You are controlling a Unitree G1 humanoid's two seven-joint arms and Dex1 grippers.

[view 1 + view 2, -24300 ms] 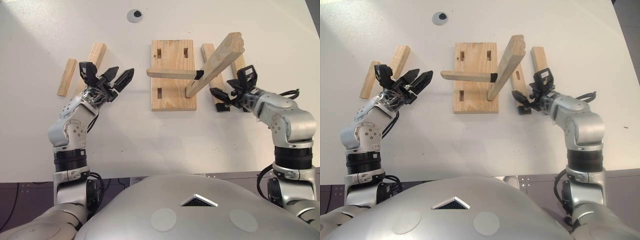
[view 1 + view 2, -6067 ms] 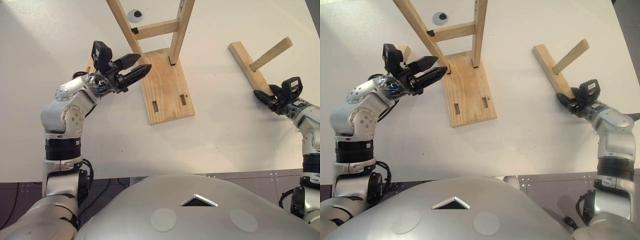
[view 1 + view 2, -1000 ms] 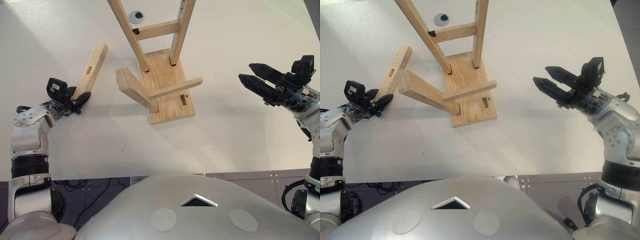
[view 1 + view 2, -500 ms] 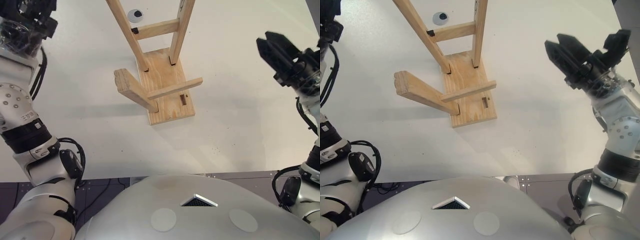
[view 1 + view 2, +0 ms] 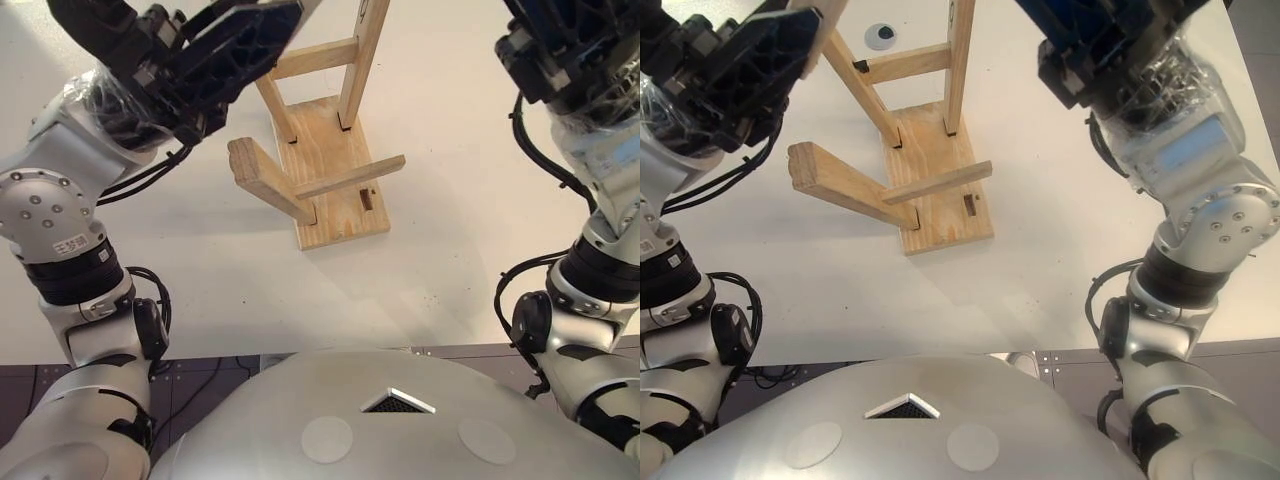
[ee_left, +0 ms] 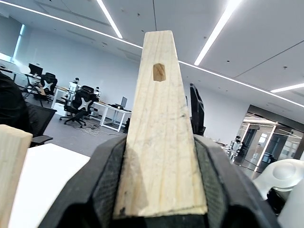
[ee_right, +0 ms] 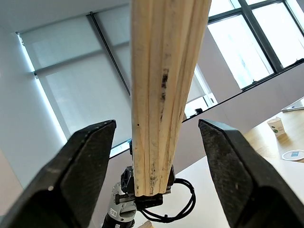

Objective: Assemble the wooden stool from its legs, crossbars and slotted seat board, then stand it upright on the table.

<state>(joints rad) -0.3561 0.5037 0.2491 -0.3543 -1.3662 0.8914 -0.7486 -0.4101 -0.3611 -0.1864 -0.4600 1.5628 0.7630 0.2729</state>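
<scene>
Loose leg (image 6: pixel 159 118) gone from desk (image 5: pixel 480 230); now clamped in left gripper (image 5: pixel 285 25) jaws, raised high. Right gripper (image 7: pixel 156 126) also up, jaws spread, straddling wooden bar (image 7: pixel 161 71) without touching it. Seat board (image 5: pixel 340 205) flat on desk, far frame (image 5: pixel 312 58) upright, near leg-and-crossbar (image 5: pixel 268 180) leaning. Judgement: last leg probably goes next to right gripper.
</scene>
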